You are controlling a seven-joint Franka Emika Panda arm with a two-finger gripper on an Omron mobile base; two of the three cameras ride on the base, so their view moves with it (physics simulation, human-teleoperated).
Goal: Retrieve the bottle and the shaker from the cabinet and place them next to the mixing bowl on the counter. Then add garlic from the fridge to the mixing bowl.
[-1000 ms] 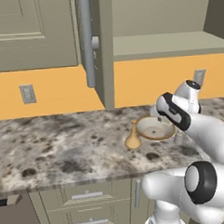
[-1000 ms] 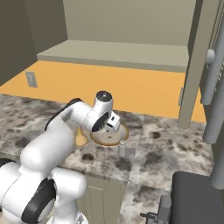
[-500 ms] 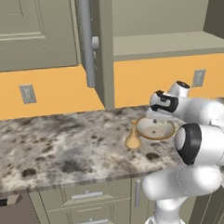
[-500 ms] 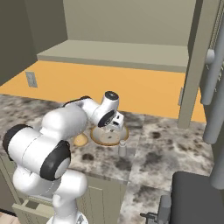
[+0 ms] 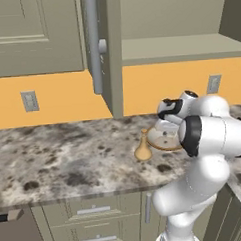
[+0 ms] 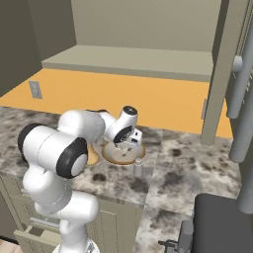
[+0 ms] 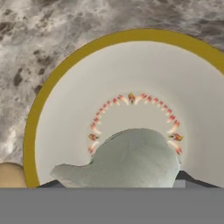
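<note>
End effector [image 6: 128, 142] stayed over the mixing bowl [image 7: 78, 109] for the last 1 s, pinching the garlic [image 7: 131, 157] above its centre. From the right base view, the shaker [image 6: 138, 168] stood at the bowl's 5 o'clock on the tabletop [image 5: 69, 160], the bottle [image 5: 143, 149] opposite. Probably ready to release.

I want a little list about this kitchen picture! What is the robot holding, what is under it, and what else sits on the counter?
gripper: closed on a pale garlic bulb, held right over the mixing bowl
mixing bowl: on the counter, nothing lying inside it yet
bottle: tan, standing upright beside the bowl
shaker: small and grey, standing near the counter's front edge, next to the bowl
cabinet: door open, shelf bare
task so far: bottle and shaker placed; garlic not yet dropped
</note>
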